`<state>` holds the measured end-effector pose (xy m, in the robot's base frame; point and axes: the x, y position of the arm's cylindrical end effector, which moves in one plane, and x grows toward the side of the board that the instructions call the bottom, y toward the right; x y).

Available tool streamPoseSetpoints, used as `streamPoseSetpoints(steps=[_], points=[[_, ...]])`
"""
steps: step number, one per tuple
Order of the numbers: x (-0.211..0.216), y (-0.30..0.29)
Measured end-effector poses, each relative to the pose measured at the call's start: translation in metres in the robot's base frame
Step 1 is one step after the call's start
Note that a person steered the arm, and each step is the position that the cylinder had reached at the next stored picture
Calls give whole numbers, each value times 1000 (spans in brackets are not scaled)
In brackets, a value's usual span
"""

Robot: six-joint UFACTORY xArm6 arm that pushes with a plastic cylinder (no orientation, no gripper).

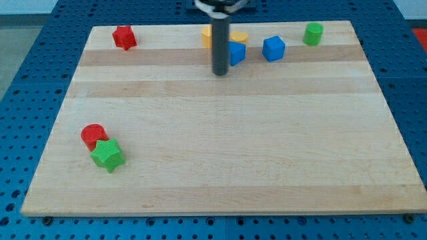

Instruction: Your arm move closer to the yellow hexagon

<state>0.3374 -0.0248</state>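
Note:
The yellow hexagon [207, 37] lies near the view's top centre, mostly hidden behind my rod; only its left part shows. My tip [220, 72] rests on the board just below the hexagon, close to its lower edge. A blue block [236, 53] sits right beside the rod on the view's right, partly hidden by it.
A blue cube [273, 48] and a green cylinder [313, 33] lie at the top right. A red star [124, 37] is at the top left. A red cylinder [93, 136] touches a green star [107, 155] at the lower left. The wooden board [220, 153] has blue pegboard around it.

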Motion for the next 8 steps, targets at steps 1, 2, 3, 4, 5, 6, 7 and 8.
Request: streamPoseSetpoints(steps=[1, 2, 3, 4, 5, 6, 7, 8], points=[[-24, -38], [-48, -52], [-71, -55], [-93, -55], [-100, -54], [-100, -49], [-100, -42], [-100, -32]])
